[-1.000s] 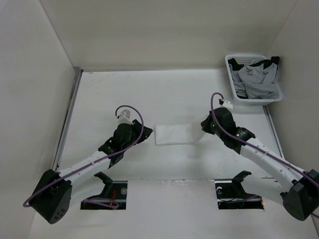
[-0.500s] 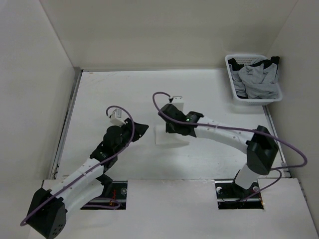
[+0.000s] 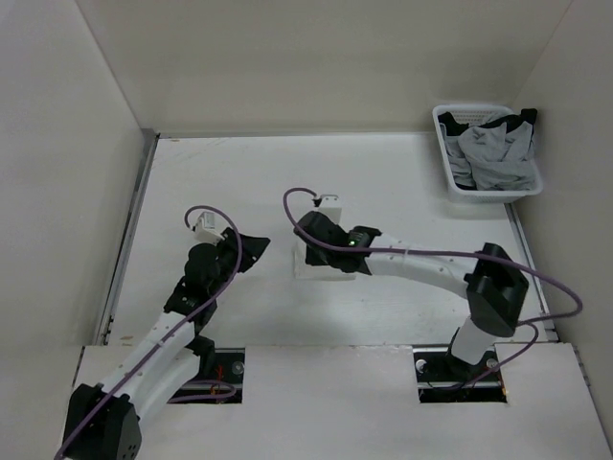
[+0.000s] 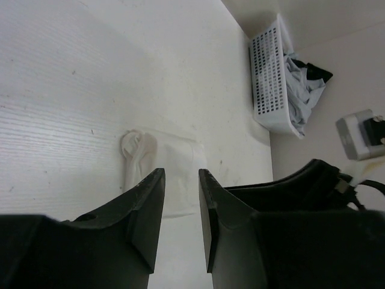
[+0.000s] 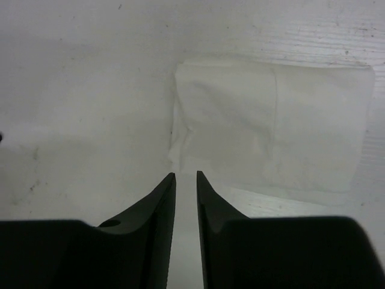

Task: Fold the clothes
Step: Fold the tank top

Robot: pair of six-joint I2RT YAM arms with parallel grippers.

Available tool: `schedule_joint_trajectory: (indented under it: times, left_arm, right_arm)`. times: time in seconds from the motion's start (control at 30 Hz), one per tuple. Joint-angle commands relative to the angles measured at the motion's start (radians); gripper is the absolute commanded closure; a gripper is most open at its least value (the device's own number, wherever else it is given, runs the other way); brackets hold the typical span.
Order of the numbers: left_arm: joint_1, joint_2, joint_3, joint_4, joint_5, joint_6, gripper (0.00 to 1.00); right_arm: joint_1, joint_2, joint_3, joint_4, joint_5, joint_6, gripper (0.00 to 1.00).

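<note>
White clothes (image 5: pixel 271 126) — white slatted basket (image 4: pixel 264 75)

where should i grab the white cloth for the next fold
Pinch the cloth at its bunched end, coming straight down from above. It lies flat and folded on the table, so its flat edges offer little to catch; the lumpy end stands up slightly, probably giving something to close on.
</note>
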Motion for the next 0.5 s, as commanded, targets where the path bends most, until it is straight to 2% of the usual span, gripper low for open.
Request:
schedule_joint_trajectory:
  times: [0.0, 0.1, 0.17, 0.33, 0.47]
  left_arm:
    - [-0.064, 0.063, 0.045, 0.064, 0.003, -0.007, 0.72]
    - [-0.185, 0.164, 0.087, 0.125, -0.062, 0.003, 0.72]
    - [-0.273, 0.253, 0.119, 0.174, -0.108, 0.012, 0.72]
    - [-0.396, 0.479, 0.185, 0.294, -0.147, 0.018, 0.74]
    - [-0.403, 0.594, 0.197, 0.34, -0.152, 0.006, 0.76]
  right_arm:
    - [-0.038, -0.161, -0.135, 0.201, -0.045, -0.02, 0.79]
    - [-0.093, -0.235, -0.292, 0.391, -0.152, -0.073, 0.94]
    - [-0.139, -0.258, -0.378, 0.533, -0.227, -0.089, 1.0]
    - [-0.28, -0.247, -0.547, 0.872, -0.456, -0.052, 1.0]
    - [-0.334, -0.163, -0.579, 1.025, -0.573, -0.005, 1.0]
